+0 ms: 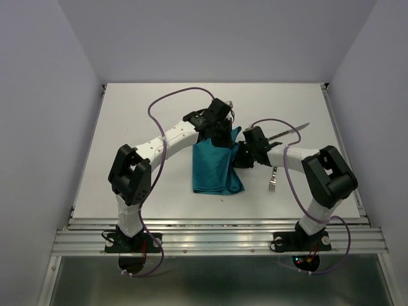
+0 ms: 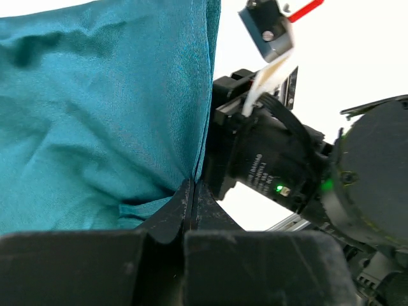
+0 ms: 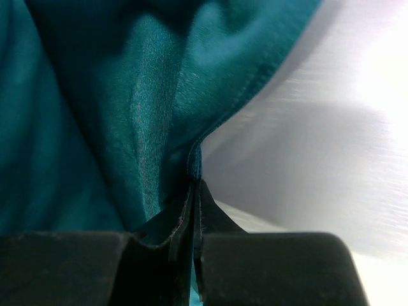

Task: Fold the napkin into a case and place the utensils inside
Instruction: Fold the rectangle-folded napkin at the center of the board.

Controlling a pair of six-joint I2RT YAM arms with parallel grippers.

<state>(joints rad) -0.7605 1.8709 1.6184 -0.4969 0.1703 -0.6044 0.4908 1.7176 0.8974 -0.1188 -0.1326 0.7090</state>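
Note:
The teal napkin (image 1: 215,169) lies folded over in the middle of the table, its right side lifted off the surface. My left gripper (image 1: 220,132) is shut on the napkin's far right edge; in the left wrist view the cloth (image 2: 108,121) runs into the closed jaws of that gripper (image 2: 192,188). My right gripper (image 1: 241,155) is shut on the same right edge nearer the front, and the hem (image 3: 159,115) is pinched at this gripper's tips (image 3: 194,185). The silver fork (image 1: 273,179) lies right of the napkin. The knife (image 1: 288,132) lies farther back, partly behind the right arm.
The right arm's wrist (image 2: 274,166) hangs close beside my left gripper. White table (image 1: 140,121) spreads to the left and back. Side walls stand at both table edges, and a metal rail (image 1: 217,223) runs along the front.

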